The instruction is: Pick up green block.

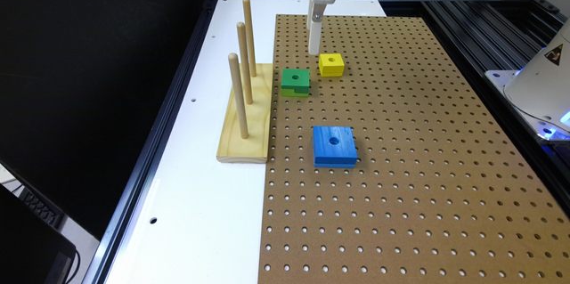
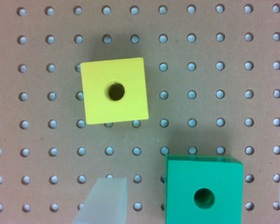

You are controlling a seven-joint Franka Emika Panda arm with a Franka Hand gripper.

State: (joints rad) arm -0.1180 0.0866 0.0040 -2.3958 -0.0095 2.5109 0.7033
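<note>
The green block (image 1: 295, 80) is a small dark-green square with a round centre hole and a lighter notched lower layer. It lies on the brown pegboard (image 1: 401, 164) beside the wooden peg stand. My gripper (image 1: 314, 46) hangs above the board, just in front of the yellow block and off to the exterior view's right of the green one. In the wrist view the gripper (image 2: 197, 183) is open. One pale finger (image 2: 105, 200) shows beside the green block (image 2: 203, 191) and the other sits at the frame edge. Nothing is held.
A smaller yellow block (image 1: 331, 64) (image 2: 114, 91) lies close to the green one. A larger flat blue block (image 1: 334, 145) sits nearer the camera. A wooden base with three upright pegs (image 1: 247, 115) stands on the white table at the exterior view's left.
</note>
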